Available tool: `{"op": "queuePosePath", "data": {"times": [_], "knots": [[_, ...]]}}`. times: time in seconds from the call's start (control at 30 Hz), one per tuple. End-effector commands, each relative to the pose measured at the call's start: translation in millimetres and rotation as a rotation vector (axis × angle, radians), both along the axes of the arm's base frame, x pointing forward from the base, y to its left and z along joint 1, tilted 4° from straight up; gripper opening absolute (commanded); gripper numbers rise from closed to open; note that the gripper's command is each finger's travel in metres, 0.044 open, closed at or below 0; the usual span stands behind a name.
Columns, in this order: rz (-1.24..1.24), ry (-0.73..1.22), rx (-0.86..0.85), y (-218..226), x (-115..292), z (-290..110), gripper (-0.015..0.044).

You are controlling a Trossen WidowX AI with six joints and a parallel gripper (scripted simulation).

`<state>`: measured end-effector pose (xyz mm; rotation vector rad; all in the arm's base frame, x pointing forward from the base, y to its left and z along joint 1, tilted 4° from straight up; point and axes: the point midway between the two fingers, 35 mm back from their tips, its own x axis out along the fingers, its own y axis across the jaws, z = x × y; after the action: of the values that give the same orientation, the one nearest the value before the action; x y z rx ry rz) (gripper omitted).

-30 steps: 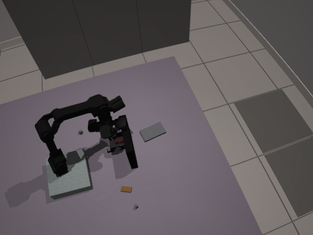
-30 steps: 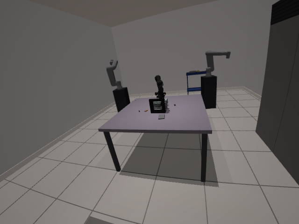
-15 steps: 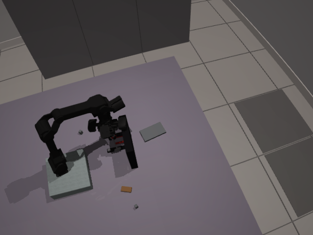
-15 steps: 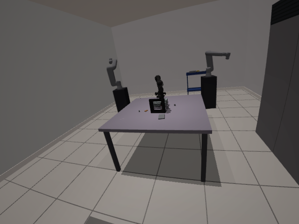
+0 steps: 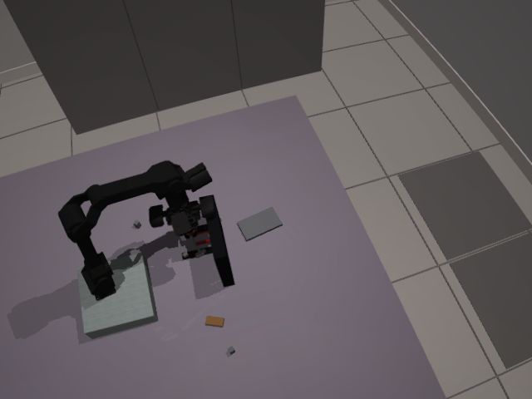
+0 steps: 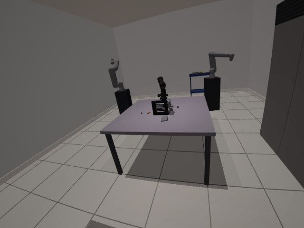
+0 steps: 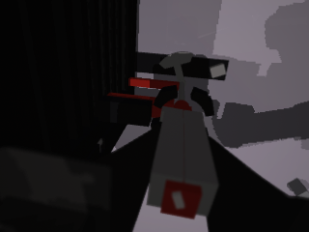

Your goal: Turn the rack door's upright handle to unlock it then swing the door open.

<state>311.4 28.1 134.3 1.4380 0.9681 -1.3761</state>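
Note:
The black rack stands upright on the table, with light slats showing through it in the exterior view. Its ribbed dark face fills the left of the wrist view; frame and door cannot be told apart there. The grey upright handle has a red end toward the wrist camera, and its two grey halves lie together. Red bars run between the handle's mount and the rack. My gripper is shut on the handle, one black finger on each side. The arm hides the fingertips in the top view.
A flat grey plate lies behind the rack. An orange block and a small grey cube lie to one side. Another small cube lies near the arm. The arm stands on a pale slab.

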Motion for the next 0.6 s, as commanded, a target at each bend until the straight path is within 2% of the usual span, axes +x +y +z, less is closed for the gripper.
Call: {"op": "queuePosePath", "data": {"times": [0.0, 0.57], "knots": [[0.073, 0.012, -0.012, -2.2, -6.6, -1.5, 0.0022], [0.416, 0.030, -0.037, -8.8, -29.1, -2.8, 0.0022]]}}
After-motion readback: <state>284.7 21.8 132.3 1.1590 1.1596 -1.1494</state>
